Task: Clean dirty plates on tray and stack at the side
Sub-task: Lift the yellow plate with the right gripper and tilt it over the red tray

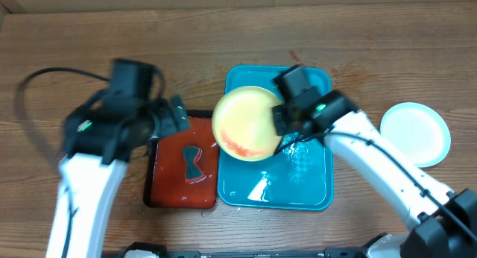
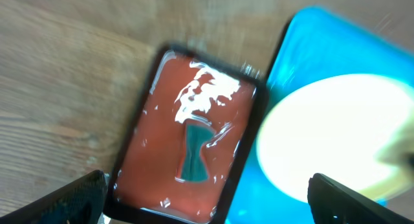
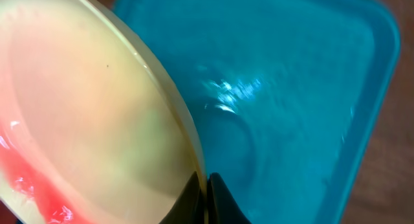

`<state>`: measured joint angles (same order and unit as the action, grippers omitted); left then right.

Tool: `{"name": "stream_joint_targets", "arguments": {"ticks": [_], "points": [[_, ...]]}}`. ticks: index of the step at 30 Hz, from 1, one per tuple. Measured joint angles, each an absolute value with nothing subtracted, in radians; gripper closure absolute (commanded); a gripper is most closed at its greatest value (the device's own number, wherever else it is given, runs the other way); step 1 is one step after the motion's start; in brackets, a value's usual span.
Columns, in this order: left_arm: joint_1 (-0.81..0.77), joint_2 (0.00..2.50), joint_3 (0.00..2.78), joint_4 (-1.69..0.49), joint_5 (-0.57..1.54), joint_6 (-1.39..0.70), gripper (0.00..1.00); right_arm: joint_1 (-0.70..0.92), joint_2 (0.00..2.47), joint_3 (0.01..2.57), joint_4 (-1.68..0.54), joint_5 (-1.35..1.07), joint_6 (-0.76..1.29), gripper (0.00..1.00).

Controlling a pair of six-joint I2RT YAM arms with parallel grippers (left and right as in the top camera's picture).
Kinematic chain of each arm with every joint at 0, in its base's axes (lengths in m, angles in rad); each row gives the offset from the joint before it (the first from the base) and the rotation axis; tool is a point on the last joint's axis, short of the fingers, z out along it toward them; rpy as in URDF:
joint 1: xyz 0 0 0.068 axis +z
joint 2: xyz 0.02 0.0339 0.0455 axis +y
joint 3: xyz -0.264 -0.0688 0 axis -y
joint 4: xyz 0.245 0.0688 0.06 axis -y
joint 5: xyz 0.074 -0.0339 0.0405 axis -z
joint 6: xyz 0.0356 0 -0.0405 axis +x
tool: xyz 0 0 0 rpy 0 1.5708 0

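My right gripper is shut on the rim of a pale yellow-green plate and holds it tilted above the left part of the blue tray. Red-orange smears show on the plate's lower edge. In the right wrist view the fingers pinch the plate's rim over the wet tray. A white plate with a bluish rim lies on the wood tabletop to the right. My left gripper is open and empty above the red tray. No third plate is in view.
The small red tray with a black rim lies left of the blue tray and holds a dark teal bow-shaped piece. A black cable loops at the far left.
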<state>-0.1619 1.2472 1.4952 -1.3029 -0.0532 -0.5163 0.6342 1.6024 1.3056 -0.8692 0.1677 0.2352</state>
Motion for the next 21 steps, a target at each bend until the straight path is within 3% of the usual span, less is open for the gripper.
{"name": "stream_joint_targets", "arguments": {"ticks": [9,21], "points": [[-0.143,1.063,1.573,-1.331,-0.056,-0.513,0.0,0.963,1.615,1.305,-0.628,0.51,0.227,0.96],[-0.143,1.024,1.573,-1.379,-0.095,-0.49,0.0,1.099,1.662,1.305,-0.591,0.979,0.225,0.96]]}}
